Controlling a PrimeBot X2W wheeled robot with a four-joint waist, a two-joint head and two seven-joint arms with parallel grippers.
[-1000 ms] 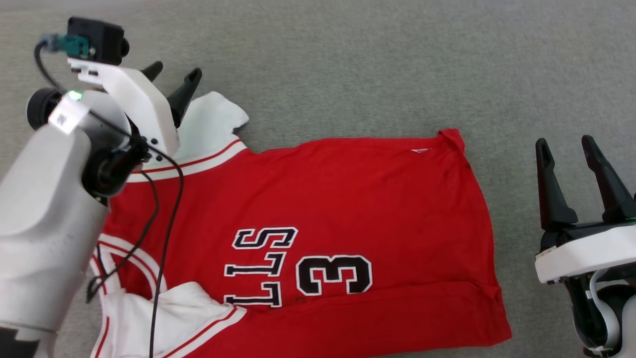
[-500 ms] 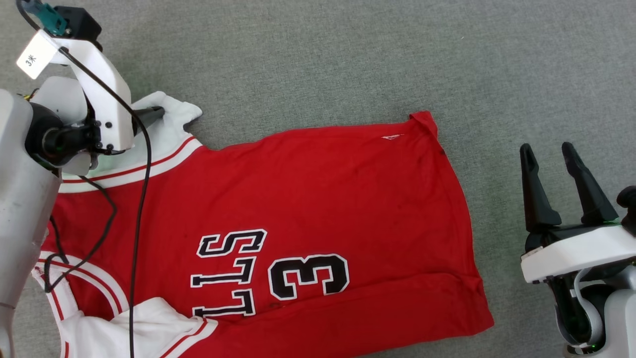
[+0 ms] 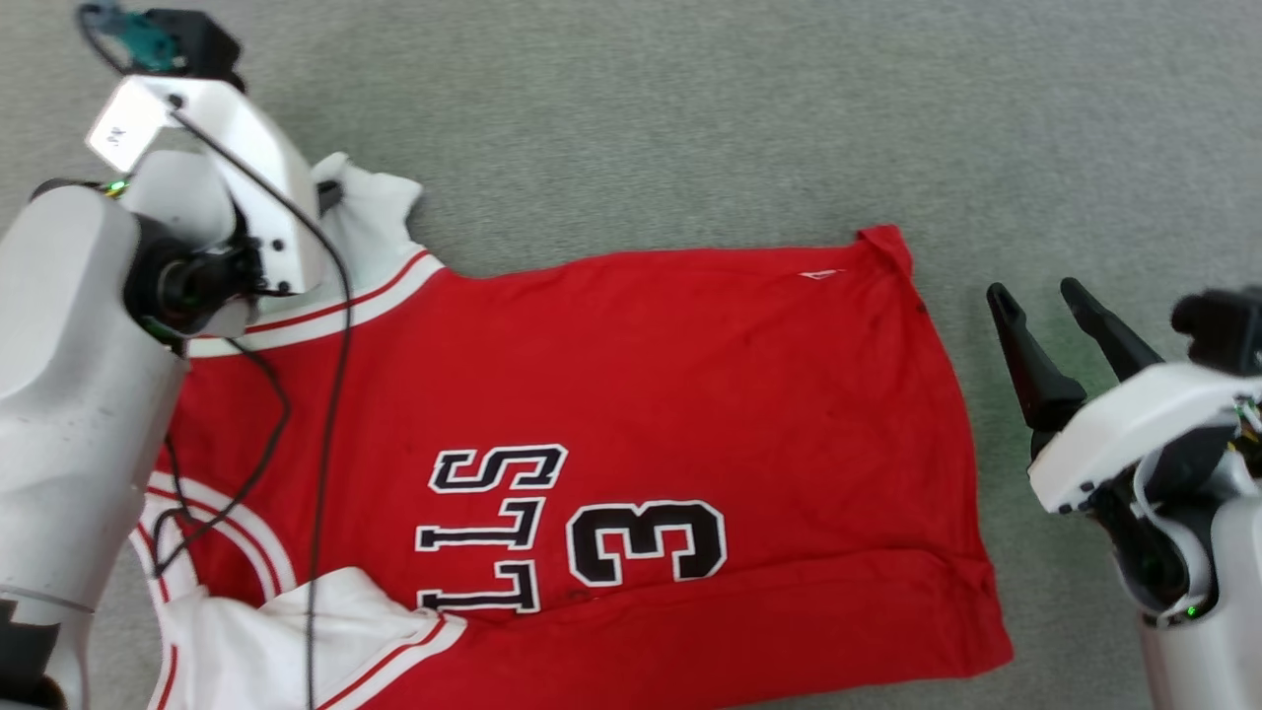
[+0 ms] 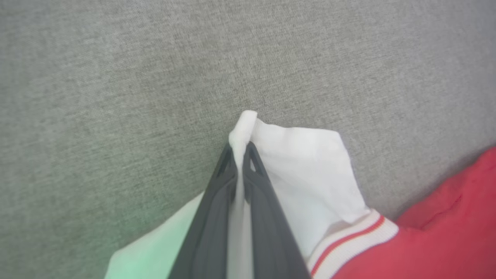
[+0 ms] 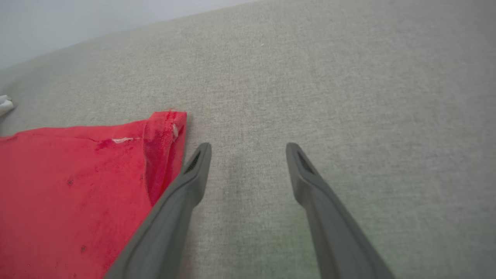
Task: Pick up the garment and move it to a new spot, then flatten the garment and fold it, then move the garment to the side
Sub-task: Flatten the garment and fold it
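At the far left, the left fingers (image 4: pixel 234 174) are pressed tight together. They pinch a fold of the white sleeve (image 4: pixel 306 174) at its outer edge. That sleeve is part of the garment (image 3: pixel 641 375), a red jersey spread out on the grey cloth surface (image 3: pixel 690 118). The jersey lies sideways, with its neck end to the left and its bottom end to the right. A red-and-white striped band (image 3: pixel 345 306) joins the pinched sleeve to the red part. At the lower left, the other white sleeve (image 3: pixel 325 631) is folded over onto the red. In the middle are black letters (image 3: pixel 493 528) and a big black 3 (image 3: pixel 646 540), both with white edges. On the right, the right fingers (image 5: pixel 192 178) are spread apart over bare grey cloth — holding nothing, just beside the jersey's far hem corner (image 3: pixel 887 247).
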